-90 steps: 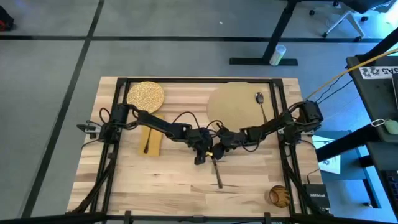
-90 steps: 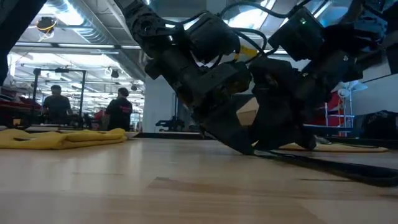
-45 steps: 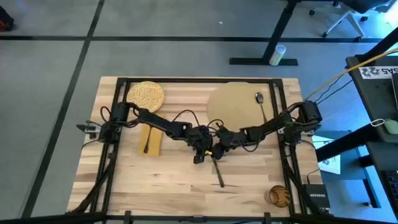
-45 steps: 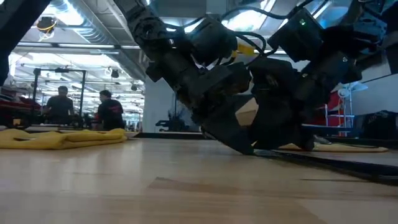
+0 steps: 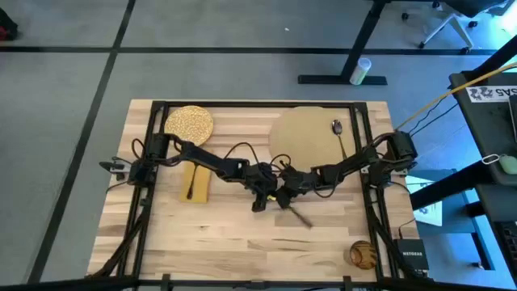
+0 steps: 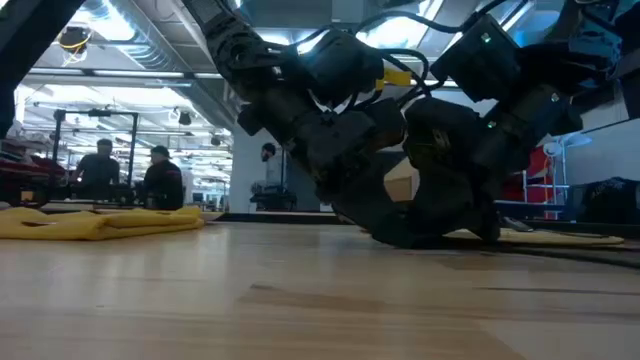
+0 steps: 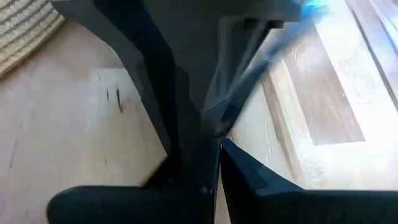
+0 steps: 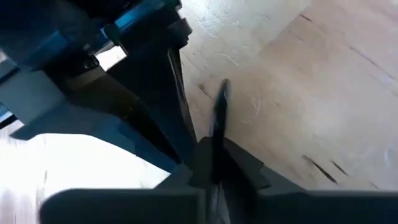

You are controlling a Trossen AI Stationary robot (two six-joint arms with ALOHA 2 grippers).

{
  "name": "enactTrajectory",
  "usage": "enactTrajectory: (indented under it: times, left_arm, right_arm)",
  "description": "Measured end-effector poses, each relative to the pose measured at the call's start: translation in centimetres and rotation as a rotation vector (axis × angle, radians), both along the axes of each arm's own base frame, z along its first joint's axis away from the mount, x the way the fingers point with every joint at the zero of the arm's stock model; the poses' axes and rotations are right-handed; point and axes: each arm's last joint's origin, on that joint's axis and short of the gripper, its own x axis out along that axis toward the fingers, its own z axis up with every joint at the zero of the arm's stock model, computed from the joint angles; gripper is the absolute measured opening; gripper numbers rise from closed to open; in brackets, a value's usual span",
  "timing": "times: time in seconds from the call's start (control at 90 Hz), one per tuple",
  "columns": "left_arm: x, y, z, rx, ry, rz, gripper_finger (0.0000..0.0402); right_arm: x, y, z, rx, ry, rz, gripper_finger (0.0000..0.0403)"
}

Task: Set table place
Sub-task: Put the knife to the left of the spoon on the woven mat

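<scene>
Speckled plate point(image 5: 189, 124), yellow napkin point(image 5: 196, 183), spoon point(image 5: 338, 134)

An open-plan robotics lab or workshop: exposed ceiling ducts point(image 6: 120, 40) and strip lights, grey carpet floor point(image 5: 65, 81), desk legs, a rolling office chair point(image 5: 452, 20), metal racks, and two people point(image 6: 130, 178) standing far beyond the butcher-block table point(image 5: 234, 234)

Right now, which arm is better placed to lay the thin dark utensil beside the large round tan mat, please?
Right: the right gripper holds the thin dark utensil, and the round tan mat lies nearer it.
</scene>
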Motion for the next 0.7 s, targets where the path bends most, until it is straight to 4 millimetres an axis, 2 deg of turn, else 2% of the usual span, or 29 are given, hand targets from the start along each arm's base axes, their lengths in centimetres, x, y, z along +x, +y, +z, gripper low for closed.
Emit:
enactTrajectory:
  times: [0.122, 0.333, 0.511, 0.7]
  left_arm:
    - [-0.2, -0.4, 1.0, 0.004, -0.003, -0.001, 0.0]
    - [-1.0, -1.4, 4.4, 0.074, -0.037, 0.006, 0.0]
    - [-1.8, -2.5, 6.5, 0.111, -0.048, 0.003, 0.0]
    - [-1.9, -4.0, 6.8, 0.1, -0.054, -0.007, 0.0]
  right_arm:
    - [0.0, 0.0, 0.0, -0.012, -0.001, 0.005, 0.0006]
    - [0.1, 0.0, 0.0, -0.045, -0.017, 0.034, 0.0003]
    - [0.1, 0.0, 0.2, -0.073, -0.032, 0.046, 0.0001]
    - [0.0, -0.4, 0.9, -0.117, -0.039, 0.044, 0.0]
